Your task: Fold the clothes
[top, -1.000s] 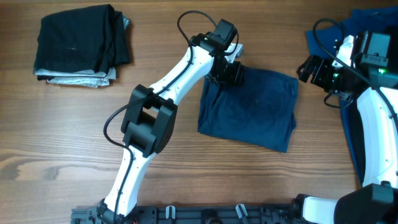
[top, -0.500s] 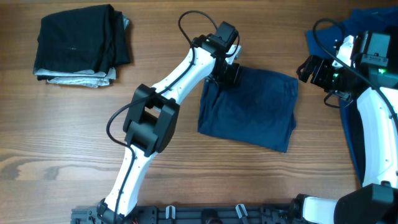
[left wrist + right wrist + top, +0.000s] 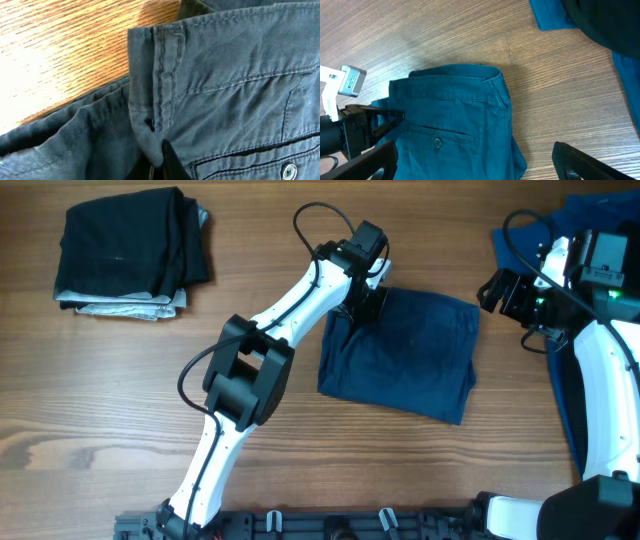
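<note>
The dark navy shorts (image 3: 400,355) lie folded at the table's middle, waistband toward the far side. My left gripper (image 3: 362,302) sits at their far left corner. In the left wrist view it (image 3: 159,162) is shut on a pinched fold of the shorts (image 3: 225,75) beside a belt loop. My right gripper (image 3: 500,292) hovers off the shorts' right edge. Seen from the right wrist it (image 3: 474,150) stands wide open above the shorts (image 3: 455,115), holding nothing. A back pocket button (image 3: 437,143) faces up.
A folded stack of black and light grey clothes (image 3: 125,250) rests at the far left. A brighter blue garment (image 3: 600,210) lies under the right arm at the far right, and also shows in the right wrist view (image 3: 555,15). The left arm (image 3: 290,310) crosses the table's middle.
My left gripper has closed on the shorts' waistband corner, and its arm has edged slightly right. The right arm has not moved.
</note>
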Robot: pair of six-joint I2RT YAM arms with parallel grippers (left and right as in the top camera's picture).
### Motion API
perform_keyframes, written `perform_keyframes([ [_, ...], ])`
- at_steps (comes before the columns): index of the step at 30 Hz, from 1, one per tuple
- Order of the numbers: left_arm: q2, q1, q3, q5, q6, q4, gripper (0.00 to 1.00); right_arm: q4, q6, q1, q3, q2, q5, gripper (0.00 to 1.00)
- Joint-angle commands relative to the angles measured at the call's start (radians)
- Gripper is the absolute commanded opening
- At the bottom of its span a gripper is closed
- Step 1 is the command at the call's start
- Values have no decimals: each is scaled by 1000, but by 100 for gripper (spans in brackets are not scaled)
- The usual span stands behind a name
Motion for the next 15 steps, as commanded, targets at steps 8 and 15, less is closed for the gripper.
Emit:
perform_keyframes([
  [8,-135,6,14,-172,10,-66,4,0,6,0,-2,9,17,100],
  [15,-146,17,14,-240,6,-89,4,0,7,0,-2,9,17,100],
])
